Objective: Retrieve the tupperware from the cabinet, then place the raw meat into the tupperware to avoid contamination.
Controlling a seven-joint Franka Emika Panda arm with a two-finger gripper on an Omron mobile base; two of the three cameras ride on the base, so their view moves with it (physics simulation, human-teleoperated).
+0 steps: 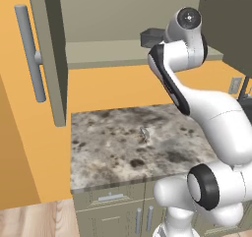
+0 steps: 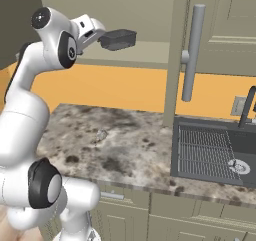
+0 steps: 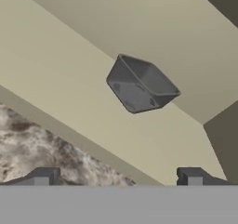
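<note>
Hand view: saw the tupperware [image 3: 142,84] alone on the shelf [image 3: 56,74] of the cabinet [image 3: 153,28], ahead of the gripper [image 3: 118,176] and not yet touched. Found the two finger tips spread wide apart, with nothing between them. Right base view: spotted the same tub up on the shelf, just past the hand.

Judged the step in hand as reaching in to grab the tub. To do it well:
- Should go straight in and level, above the shelf edge and below the cabinet top.
- Should line up the tips with one on each side of the tub, across its short side.
- Should squeeze only once the tub walls sit well between the tips.
- Should go slow, to avoid pushing the tub farther back.
- Should keep clear of the open door [image 2: 176,50] and its long handle [image 2: 192,52].

Left base view: saw the arm [image 1: 216,118] bent up high from the base, with the elbow over the speckled counter [image 1: 108,152] and the wrist turned to point the hand into the cabinet at shelf height. Noticed a small pale thing [image 1: 144,132] on the counter, too small to name.
</note>
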